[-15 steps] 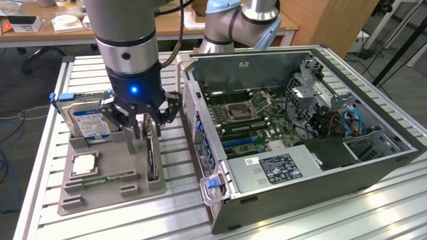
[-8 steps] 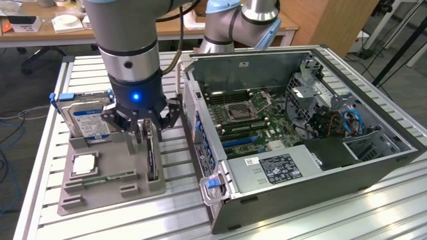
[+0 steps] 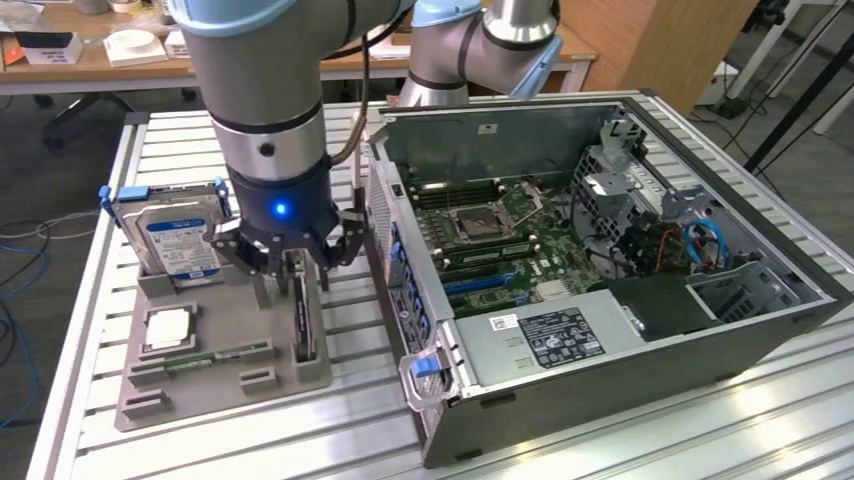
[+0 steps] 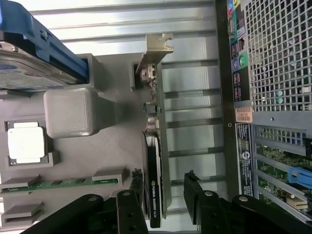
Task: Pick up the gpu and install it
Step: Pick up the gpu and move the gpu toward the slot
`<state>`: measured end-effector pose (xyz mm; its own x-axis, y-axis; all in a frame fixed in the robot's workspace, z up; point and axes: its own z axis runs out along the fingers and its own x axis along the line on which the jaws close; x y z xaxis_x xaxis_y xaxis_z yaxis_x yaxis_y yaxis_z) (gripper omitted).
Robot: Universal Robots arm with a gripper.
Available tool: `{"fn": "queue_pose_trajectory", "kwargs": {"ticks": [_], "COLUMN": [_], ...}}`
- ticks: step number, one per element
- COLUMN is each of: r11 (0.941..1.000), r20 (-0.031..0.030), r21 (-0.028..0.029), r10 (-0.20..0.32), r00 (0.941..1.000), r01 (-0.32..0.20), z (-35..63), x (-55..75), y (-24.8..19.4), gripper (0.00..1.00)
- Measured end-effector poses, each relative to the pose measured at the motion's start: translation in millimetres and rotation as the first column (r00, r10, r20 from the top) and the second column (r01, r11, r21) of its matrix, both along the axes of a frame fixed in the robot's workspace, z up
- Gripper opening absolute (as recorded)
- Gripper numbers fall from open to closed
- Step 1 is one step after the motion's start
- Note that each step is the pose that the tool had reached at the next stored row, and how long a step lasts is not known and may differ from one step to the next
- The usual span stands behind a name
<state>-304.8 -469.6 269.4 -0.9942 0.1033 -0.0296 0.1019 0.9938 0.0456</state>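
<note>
One grey tray (image 3: 200, 402) on the table (image 3: 667, 445) carries one hard drive (image 3: 174, 240), one processor (image 3: 167, 328), one green memory stick (image 3: 200, 358) and one gpu (image 4: 152, 161); one opened computer case (image 3: 494, 125) lies just beside the tray. The gpu stands on its long edge in a slot along the tray's case-facing side. Its long axis runs the tray's length, with the pale bracket (image 4: 156, 48) at the tray's hard-drive end. The one tool (image 4: 164, 175) hangs over the card's other end, released, straddling it with a gap showing at one side.

One gpu (image 3: 304, 320), one hard drive (image 3: 180, 235), one processor (image 3: 170, 328), perhaps one memory stick (image 3: 200, 358)
</note>
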Motion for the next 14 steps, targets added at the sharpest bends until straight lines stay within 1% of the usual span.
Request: {"fn": "queue_pose_trajectory", "kwargs": {"ticks": [8,14], "r11": [1.0000,1.0000], "r20": [0.0000,0.0000], "r21": [-0.0001,-0.0001], "r10": [0.000,0.000], "r00": [1.0000,1.0000], "r01": [0.000,0.000], "z": [-14.5,-25.4], "x": [0.0,-0.1], "y": [-1.5,-1.8], "gripper": [0.47,0.47]}}
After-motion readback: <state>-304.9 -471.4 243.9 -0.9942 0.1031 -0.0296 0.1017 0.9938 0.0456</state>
